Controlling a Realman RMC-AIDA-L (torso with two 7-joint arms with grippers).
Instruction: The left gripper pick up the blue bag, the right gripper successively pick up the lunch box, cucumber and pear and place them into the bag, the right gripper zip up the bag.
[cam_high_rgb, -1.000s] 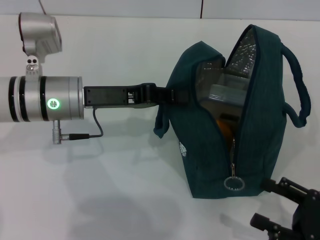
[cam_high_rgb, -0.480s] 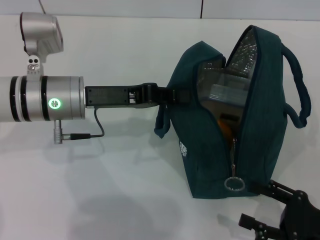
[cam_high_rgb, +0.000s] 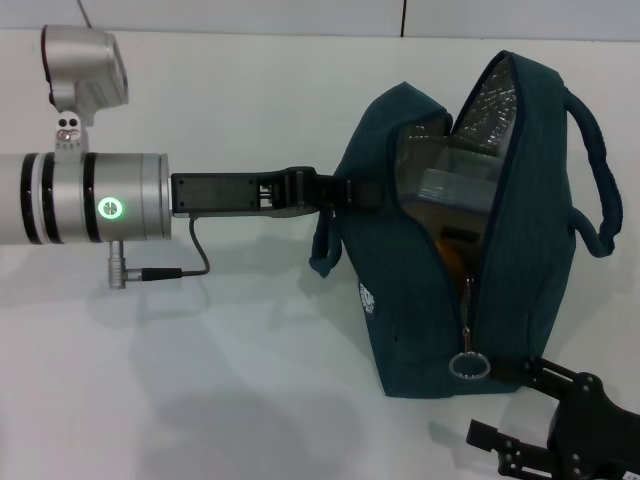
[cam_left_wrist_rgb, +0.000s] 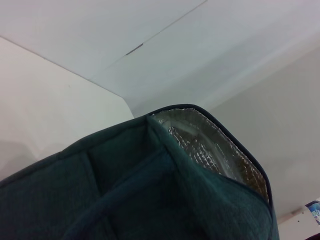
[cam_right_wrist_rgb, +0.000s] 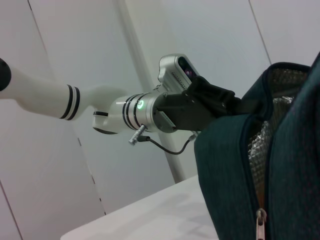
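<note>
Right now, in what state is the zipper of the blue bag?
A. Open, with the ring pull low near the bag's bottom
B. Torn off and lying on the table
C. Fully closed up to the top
A: the ring pull hangs low on the blue bag, and the foil lining shows through the gap.

Looks like robot lab or test cell, not home or kitchen. Plain white surface (cam_high_rgb: 250, 400), bare of decoration. White panel walls (cam_right_wrist_rgb: 65, 45) with thin seams all round, seen from right wrist view; dark vertical seam in back wall in head view. Silver robot arm (cam_high_rgb: 90, 195) with green status light and exposed cable. Only household items: blue bag (cam_high_rgb: 410, 300) standing on surface and the things inside it.
</note>
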